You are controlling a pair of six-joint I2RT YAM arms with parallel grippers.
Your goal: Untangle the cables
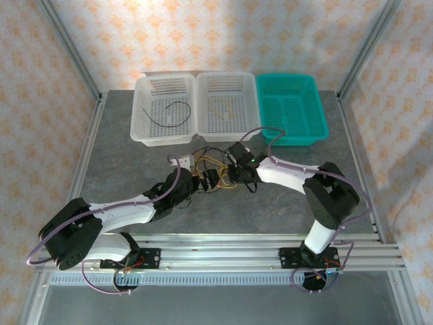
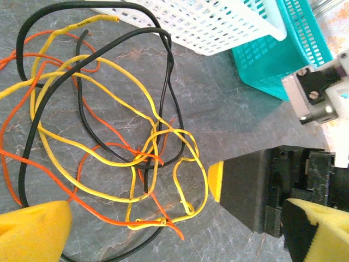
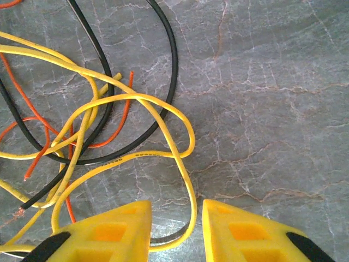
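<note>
On grey table, cables tangled — black, yellow, orange

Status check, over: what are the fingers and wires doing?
Left fingers open beside cables. Right fingers closing, straddling yellow loop. Cables tangled on table. Right arm crowds left fingers.

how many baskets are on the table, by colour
white baskets: 2
teal basket: 1
total: 3
</note>
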